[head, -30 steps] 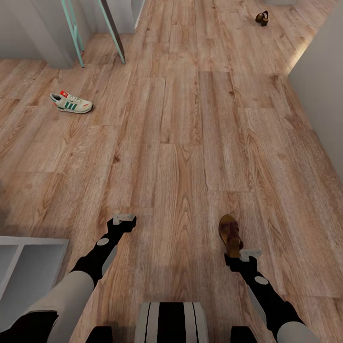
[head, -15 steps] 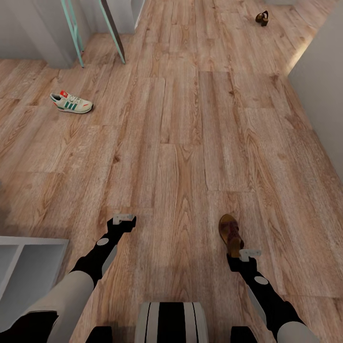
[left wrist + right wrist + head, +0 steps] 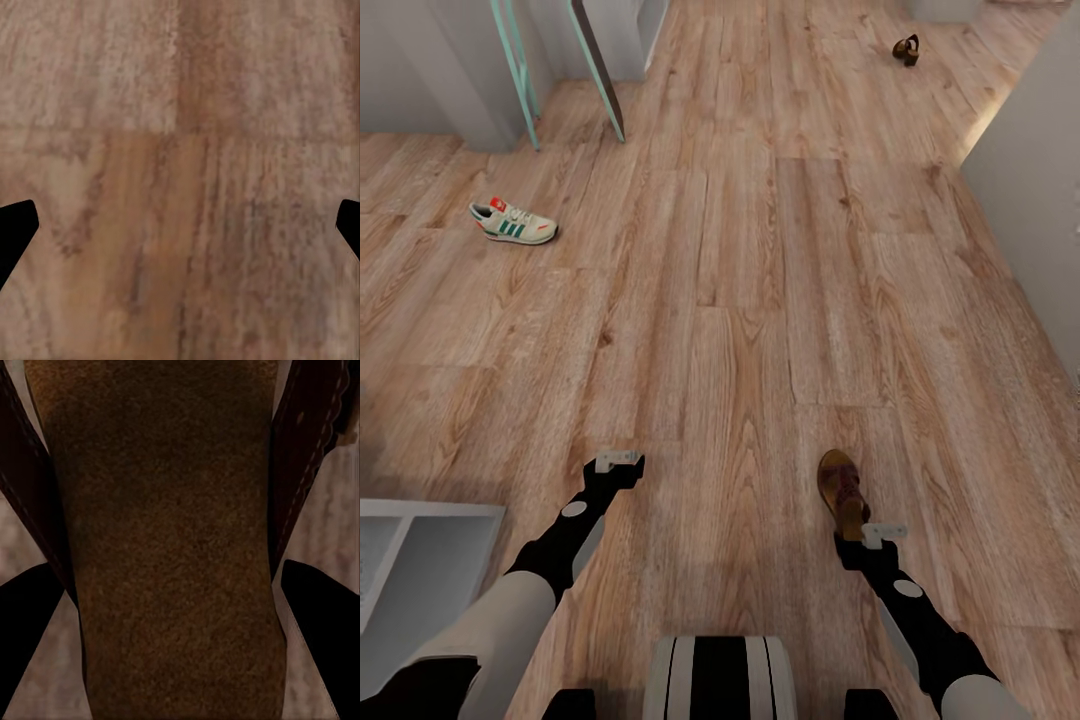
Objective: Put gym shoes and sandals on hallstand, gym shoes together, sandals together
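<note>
View tilted slightly, two sandals [image 3: 842, 490] [image 3: 906, 48], one sneaker [image 3: 513, 222]

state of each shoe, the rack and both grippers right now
near sandal: upright on the floor, heel between the right gripper's fingers
far sandal: on the floor
gym shoe: upright on the floor
hallstand: visible compartments bare
left gripper: open, empty
right gripper: closed on the sandal

A: How many sandals do you count?
B: Two; one sandal [image 3: 842, 490] near the bottom of the head view, a second sandal [image 3: 906, 48] far up the corridor floor [image 3: 740, 300].
A: And gym shoes?
B: One gym shoe [image 3: 512, 222]; white with green stripes.
A: Grippers?
B: Two; the left gripper [image 3: 618, 463] and the right gripper [image 3: 882, 534].
</note>
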### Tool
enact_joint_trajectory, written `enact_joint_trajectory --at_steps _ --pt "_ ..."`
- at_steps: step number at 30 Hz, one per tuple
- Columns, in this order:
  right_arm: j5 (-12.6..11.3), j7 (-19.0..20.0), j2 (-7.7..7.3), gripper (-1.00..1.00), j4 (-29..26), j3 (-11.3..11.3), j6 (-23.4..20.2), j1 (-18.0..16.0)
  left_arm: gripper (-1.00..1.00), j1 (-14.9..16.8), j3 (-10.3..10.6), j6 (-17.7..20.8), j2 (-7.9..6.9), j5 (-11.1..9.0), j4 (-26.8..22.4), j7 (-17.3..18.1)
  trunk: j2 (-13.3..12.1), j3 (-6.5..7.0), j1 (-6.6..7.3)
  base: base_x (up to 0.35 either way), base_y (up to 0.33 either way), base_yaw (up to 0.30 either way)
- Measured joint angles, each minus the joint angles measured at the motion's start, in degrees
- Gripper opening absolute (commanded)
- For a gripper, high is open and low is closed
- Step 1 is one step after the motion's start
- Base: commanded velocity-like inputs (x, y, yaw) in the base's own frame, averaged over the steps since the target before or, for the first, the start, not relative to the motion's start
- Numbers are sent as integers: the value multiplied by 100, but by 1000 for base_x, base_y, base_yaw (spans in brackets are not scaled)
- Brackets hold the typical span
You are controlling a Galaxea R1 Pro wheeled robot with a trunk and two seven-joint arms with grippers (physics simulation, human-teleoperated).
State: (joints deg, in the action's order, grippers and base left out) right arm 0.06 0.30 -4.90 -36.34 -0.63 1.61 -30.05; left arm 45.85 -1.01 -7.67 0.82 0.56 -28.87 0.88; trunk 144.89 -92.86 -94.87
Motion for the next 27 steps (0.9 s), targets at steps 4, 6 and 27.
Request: enact_joint_trajectory --at_steps 4,6,27 --pt "-2 3 5 -100 0 3 5 0 100 -9 -7 8 -6 2 14 0 -5 89 10 0 0 0" --pt "-2 3 5 -100 0 6 6 0 100 -13 -9 10 -9 7 34 0 -8 133 15 0 0 0" --pt "22 3 -45 -100 33 -4 561 16 100 -1444 -59 -83 -347 -9 27 -71 -36 605 70 0 0 -5"
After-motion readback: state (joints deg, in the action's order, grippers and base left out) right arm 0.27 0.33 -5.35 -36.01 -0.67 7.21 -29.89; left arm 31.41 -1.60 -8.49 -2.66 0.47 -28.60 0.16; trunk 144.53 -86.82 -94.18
